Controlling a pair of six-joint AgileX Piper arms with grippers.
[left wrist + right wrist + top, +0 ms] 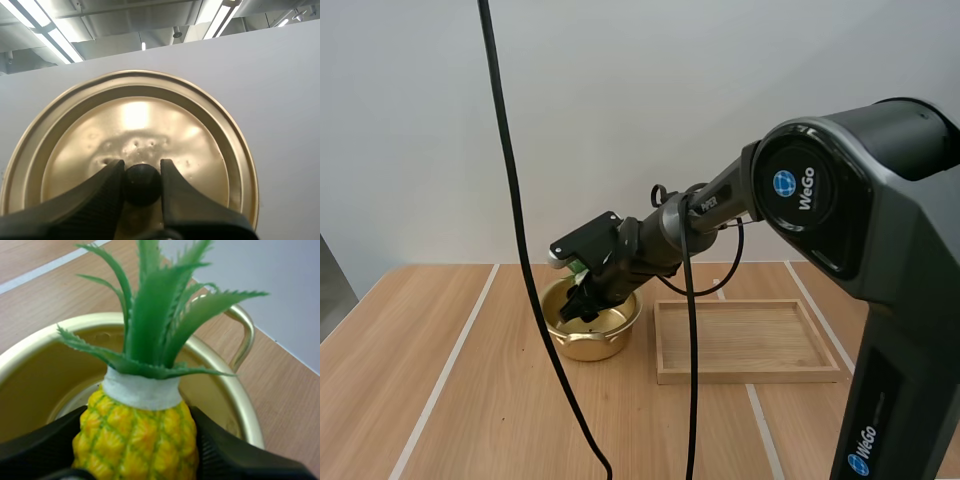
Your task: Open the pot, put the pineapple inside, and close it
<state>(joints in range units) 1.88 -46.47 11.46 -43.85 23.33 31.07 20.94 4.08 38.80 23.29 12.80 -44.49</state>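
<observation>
A gold pot stands open on the wooden table, left of the tray. My right gripper reaches down into its mouth. In the right wrist view that gripper is shut on a yellow pineapple with a green leaf crown, held just over the pot, whose rim and handle show behind it. My left gripper is shut on the black knob of the gold lid, which it holds up in the air with the top face toward the camera.
A shallow wooden tray lies right of the pot, with nothing in it. Bare table spreads to the left and front of the pot.
</observation>
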